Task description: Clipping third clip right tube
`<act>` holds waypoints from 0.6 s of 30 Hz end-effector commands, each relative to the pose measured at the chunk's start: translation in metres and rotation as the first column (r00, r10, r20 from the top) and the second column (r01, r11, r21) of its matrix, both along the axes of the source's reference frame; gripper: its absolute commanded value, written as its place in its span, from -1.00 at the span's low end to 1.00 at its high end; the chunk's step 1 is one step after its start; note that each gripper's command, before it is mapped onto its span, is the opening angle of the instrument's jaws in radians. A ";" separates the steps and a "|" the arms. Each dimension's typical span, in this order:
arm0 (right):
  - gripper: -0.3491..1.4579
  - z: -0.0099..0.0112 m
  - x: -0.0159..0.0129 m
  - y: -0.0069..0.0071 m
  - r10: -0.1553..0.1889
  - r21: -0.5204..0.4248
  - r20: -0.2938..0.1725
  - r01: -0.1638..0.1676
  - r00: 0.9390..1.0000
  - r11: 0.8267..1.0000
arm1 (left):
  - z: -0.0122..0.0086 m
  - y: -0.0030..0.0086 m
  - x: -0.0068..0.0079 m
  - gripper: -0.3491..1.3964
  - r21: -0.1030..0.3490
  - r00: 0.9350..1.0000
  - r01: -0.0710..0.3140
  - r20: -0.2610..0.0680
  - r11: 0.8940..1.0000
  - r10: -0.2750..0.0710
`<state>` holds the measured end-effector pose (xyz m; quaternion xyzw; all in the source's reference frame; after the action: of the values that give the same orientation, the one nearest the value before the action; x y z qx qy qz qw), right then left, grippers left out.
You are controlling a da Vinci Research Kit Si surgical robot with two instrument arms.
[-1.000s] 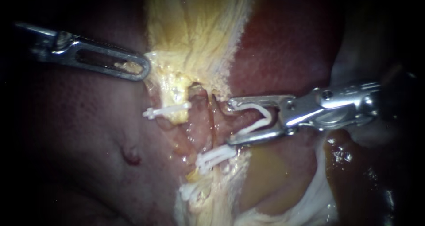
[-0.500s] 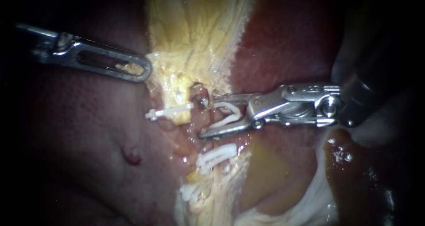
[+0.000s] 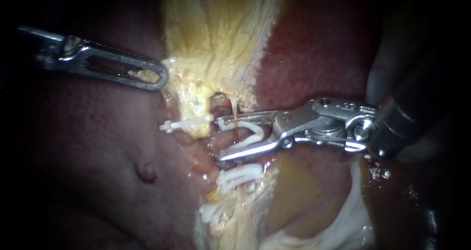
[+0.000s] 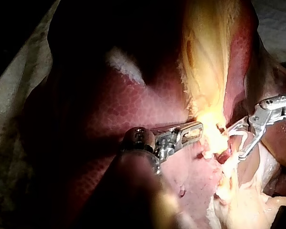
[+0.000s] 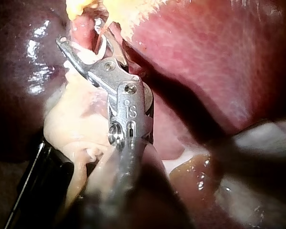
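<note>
My right instrument (image 3: 219, 137) comes in from the right. Its jaws stand wide apart with an open white clip (image 3: 252, 132) seated between them. They straddle the thin pinkish right tube (image 3: 235, 116), just below the hole in the yellow tissue (image 3: 221, 39). Two more white clips (image 3: 240, 174) sit lower on the same strand, and one clip (image 3: 186, 124) crosses the left tube. My left instrument (image 3: 158, 78) has its slotted jaws shut on the edge of the yellow tissue, holding it to the left. In the left wrist view its jaws (image 4: 195, 130) bite that edge, with the right instrument (image 4: 233, 143) beyond.
Dark red liver (image 3: 314, 49) lies on both sides of the yellow tissue. Yellow-brown wet tissue (image 3: 294, 191) and a white band lie under the right instrument's shaft. A small red spot (image 3: 144, 172) marks the liver at lower left.
My right instrument has moved left with its clip, from beside the right tube to astride it, and dropped slightly. The left instrument has held still.
</note>
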<state>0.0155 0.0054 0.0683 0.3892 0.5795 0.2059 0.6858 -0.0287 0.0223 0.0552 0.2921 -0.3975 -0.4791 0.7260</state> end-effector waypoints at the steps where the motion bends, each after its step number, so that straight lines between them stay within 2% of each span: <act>1: -0.06 0.0000 0.0000 0.0000 -0.006 0.005 -0.008 0.006 1.000 1.000 | 0.0000 0.0000 0.0000 -1.00 0.000 1.000 -0.001 0.001 1.000 0.001; 10: -0.06 -0.0004 -0.0002 -0.0002 -0.006 0.008 -0.021 0.006 1.000 1.000 | 0.0001 0.0001 0.0000 -1.00 0.000 1.000 -0.001 0.001 1.000 0.001; 14: -0.07 -0.0016 -0.0006 -0.0004 -0.014 0.051 -0.084 0.018 0.996 0.999 | 0.0003 0.0001 0.0002 -1.00 0.000 1.000 -0.002 0.002 1.000 0.002; 18: -0.07 -0.0034 -0.0006 -0.0001 -0.020 0.082 -0.151 0.032 0.988 0.996 | 0.0004 0.0002 0.0002 -1.00 0.000 1.000 -0.002 0.002 1.000 0.002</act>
<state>0.0150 0.0054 0.0645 0.4411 0.6182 0.1909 0.6219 -0.0285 0.0225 0.0556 0.2929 -0.3978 -0.4783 0.7261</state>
